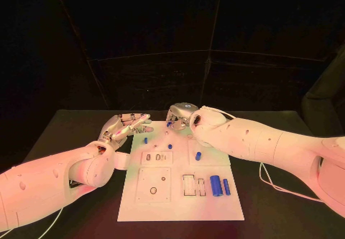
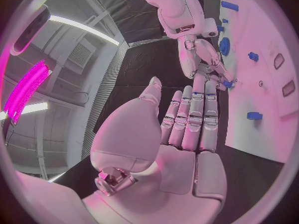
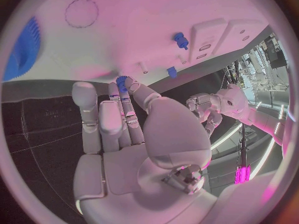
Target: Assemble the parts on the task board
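Presently, working from left to right: the left hand [image 1: 123,125] hovers over the counter [image 1: 79,129] just off the far left corner of the task board [image 1: 180,209], fingers extended side by side and nothing in them, so it is open and idle. Should it drift inward, it could brush the small blue peg [image 1: 146,141] standing near the board's left edge or crowd the other hand. On the board's far portion sit further parts: another small blue piece [image 1: 169,146] toward the middle and a short blue cylinder [image 1: 198,156] to its right; nearer the right edge, a larger blue cylinder [image 1: 216,185] and a slim blue rod [image 1: 226,186] lie side by side beside the rectangular recesses [image 1: 188,184]. These round pieces lie loose and would likely roll if knocked. The right hand [image 1: 181,115] is over the board's far edge, pinching a small blue toothed gear [image 3: 121,81] at its fingertips. That grip looks shallow; the chief risk is the gear slipping or tilting during seating, jamming on its post or dropping onto the board. The right forearm also passes above the board's right edge, so a low sweep could scatter the parts beneath.
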Robot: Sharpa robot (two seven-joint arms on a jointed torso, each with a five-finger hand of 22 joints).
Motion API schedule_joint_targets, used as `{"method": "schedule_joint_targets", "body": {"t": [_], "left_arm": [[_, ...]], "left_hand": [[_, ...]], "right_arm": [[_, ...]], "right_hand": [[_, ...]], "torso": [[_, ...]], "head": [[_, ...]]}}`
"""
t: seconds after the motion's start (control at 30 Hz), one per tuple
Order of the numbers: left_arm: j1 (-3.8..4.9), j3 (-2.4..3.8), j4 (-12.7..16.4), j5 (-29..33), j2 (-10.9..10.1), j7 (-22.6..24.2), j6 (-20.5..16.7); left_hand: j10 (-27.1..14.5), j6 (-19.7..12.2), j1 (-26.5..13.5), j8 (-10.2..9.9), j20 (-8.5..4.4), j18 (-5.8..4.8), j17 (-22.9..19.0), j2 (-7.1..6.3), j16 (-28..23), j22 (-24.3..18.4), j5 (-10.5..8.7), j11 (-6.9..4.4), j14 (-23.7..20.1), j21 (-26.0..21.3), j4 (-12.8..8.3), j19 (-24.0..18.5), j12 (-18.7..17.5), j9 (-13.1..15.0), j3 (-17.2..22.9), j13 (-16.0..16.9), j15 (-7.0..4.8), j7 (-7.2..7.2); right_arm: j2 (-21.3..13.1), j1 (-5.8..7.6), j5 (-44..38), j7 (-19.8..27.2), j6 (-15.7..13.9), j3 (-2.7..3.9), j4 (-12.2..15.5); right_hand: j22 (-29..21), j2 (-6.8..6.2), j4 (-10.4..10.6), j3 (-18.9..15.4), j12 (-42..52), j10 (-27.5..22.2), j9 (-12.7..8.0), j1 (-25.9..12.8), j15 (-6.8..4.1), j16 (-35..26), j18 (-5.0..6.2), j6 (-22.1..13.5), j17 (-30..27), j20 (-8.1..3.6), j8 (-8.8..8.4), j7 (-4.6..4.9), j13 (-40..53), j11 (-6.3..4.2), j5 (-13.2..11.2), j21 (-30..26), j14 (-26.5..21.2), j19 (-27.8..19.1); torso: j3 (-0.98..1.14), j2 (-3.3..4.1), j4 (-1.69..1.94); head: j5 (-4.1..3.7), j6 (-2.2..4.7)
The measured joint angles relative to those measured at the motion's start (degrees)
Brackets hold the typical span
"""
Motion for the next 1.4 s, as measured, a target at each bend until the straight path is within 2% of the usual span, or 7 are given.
{"method": "schedule_joint_targets", "body": {"t": [0.3,0.47,0.57,0.73,0.9,1.1,1.4], "left_arm": [[0.02,0.0,-0.2,0.0,0.0,-0.2,0.0],[0.04,0.0,-0.3,0.0,0.0,-0.3,0.1],[0.04,0.0,-0.3,0.0,0.0,-0.3,0.1],[0.07,0.0,-0.2,0.0,-0.5,-0.4,0.2],[0.09,0.0,-0.2,0.0,-0.8,-0.4,0.2],[0.11,-0.01,-0.2,0.1,-0.8,-0.5,0.4],[0.11,-0.06,-0.7,0.1,-0.5,-0.6,0.6]], "left_hand": [[0.0,0.0,0.0,0.0,0.0,0.0,0.0,0.0,0.0,0.0,0.0,0.0,0.0,0.0,0.0,0.0,0.0,0.0,0.0,0.0,0.0,0.0],[0.0,0.0,0.0,0.0,0.0,0.0,0.0,0.0,0.0,0.0,0.0,0.0,0.0,0.0,0.0,0.0,0.0,0.0,0.0,0.0,0.0,0.0],[0.0,0.0,-0.2,-0.2,-0.02,0.0,0.0,0.23,-0.3,0.0,0.0,0.0,0.0,0.0,-0.2,0.0,0.0,0.0,-0.2,0.0,0.0,0.0],[0.0,0.0,-0.2,-0.2,0.01,-0.01,0.2,0.23,-0.3,-0.2,0.0,0.0,0.0,-0.2,-0.3,0.4,0.0,0.0,-0.3,0.0,0.0,0.0],[0.0,0.0,-0.2,-0.2,-0.15,-0.02,0.3,0.22,-0.3,-0.2,0.0,0.0,0.0,-0.2,-0.3,0.6,-0.2,0.0,-0.3,0.0,0.0,0.0],[0.0,0.0,-0.2,-0.2,-0.15,-0.02,0.3,0.22,-0.3,-0.2,0.0,0.0,0.0,-0.2,-0.3,0.6,-0.2,0.0,-0.3,0.0,0.0,0.0],[0.0,0.0,-0.2,-0.2,-0.15,-0.02,0.3,0.21,-0.3,-0.2,0.0,0.0,0.0,-0.2,-0.3,0.6,-0.2,0.0,-0.3,0.0,0.0,0.0]], "right_arm": [[0.7,-0.05,-1.0,-0.6,0.7,-0.03,-0.9],[0.2,-0.05,-1.2,-1.0,0.5,-0.03,-0.3],[-1.6,-0.05,-1.3,-1.1,-0.1,-0.03,1.8],[-6.9,-0.06,-0.8,-1.1,-1.9,0.23,7.1],[-12.7,-0.02,1.6,-1.1,-3.3,1.63,12.0],[-18.7,0.05,6.8,-1.9,-2.9,2.23,15.0],[-20.4,0.04,10.8,-4.3,1.2,2.36,14.9]], "right_hand": [[-2.5,-2.5,0.6,1.0,0.0,-3.8,0.0,-1.0,0.74,-0.8,0.01,-3.3,-2.0,0.89,0.01,1.06,-0.2,0.81,-1.0,-1.0,-0.1,-1.9],[-11.2,-5.6,2.1,-2.7,0.4,-10.7,-0.2,-0.8,1.77,-4.8,0.95,-12.9,-8.3,1.61,-0.27,1.63,-0.1,1.84,-1.6,-6.8,-1.6,-6.4],[-12.0,-5.99,3.1,-4.6,1.6,-11.4,0.1,-0.4,1.84,-5.3,0.94,-13.0,-8.8,1.63,-0.23,1.77,0.1,1.92,-1.1,-7.5,-1.7,-6.7],[-4.4,-5.73,4.6,-6.0,5.3,-5.6,0.6,-0.1,1.22,-0.9,0.94,-9.6,-1.9,1.49,0.92,1.48,0.9,1.13,0.7,-2.5,-0.2,-2.0],[1.1,-5.75,5.9,-6.5,8.8,1.6,0.6,-0.2,0.21,2.4,-0.03,-7.5,3.0,0.64,1.35,0.6,2.2,-0.35,1.8,1.2,0.0,0.7],[6.4,-7.96,8.4,-9.6,14.4,7.8,0.4,-1.8,-1.25,6.0,-0.92,-7.2,8.5,-0.96,1.11,-0.65,6.5,-2.08,5.0,4.8,0.0,3.0],[11.9,-7.72,15.7,-19.4,33.1,2.6,0.2,2.4,-1.45,9.5,-1.81,-9.0,13.5,-1.0,0.68,-0.59,27.2,-2.25,5.7,8.6,-0.2,4.6]], "torso": [[-0.01,0.05,0.06],[0.0,0.06,0.07],[0.03,0.07,0.07],[0.09,0.07,-0.12],[0.13,0.02,-0.53],[0.23,-0.08,-1.14],[0.37,-0.09,-1.46]], "head": [[0.06,-0.05],[0.1,0.1],[0.12,0.16],[0.21,0.33],[0.16,0.51],[-0.06,0.47],[-0.41,0.44]]}}
